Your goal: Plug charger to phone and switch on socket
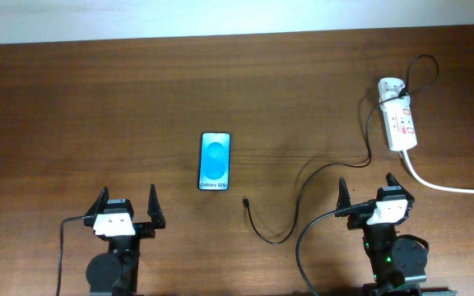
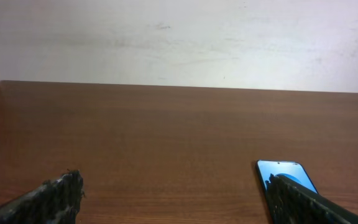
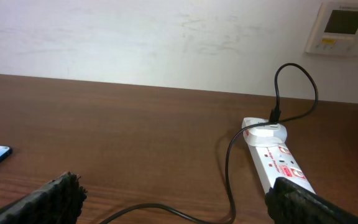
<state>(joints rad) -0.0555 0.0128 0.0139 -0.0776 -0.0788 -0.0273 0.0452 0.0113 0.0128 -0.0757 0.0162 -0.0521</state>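
One phone [image 1: 215, 160], one charger [image 1: 275, 241], one socket [image 1: 399, 123] — left fingers [image 1: 156, 212], right fingers [image 1: 343, 194] (two pairs) wide apart.

A dark wooden table [image 1: 97, 99] meets a pale wall [image 3: 135, 37] bearing a control panel [image 3: 342, 28].

Bare table [image 1: 97, 99] round the phone [image 1: 215, 160]; charger cable [image 1: 246, 201] looped before right claw [image 1: 366, 184]

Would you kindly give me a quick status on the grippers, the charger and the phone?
Both open, empty: left gripper, right gripper. Unplugged: phone; charger tip lies loose on its right, not touching. Nothing blocking.
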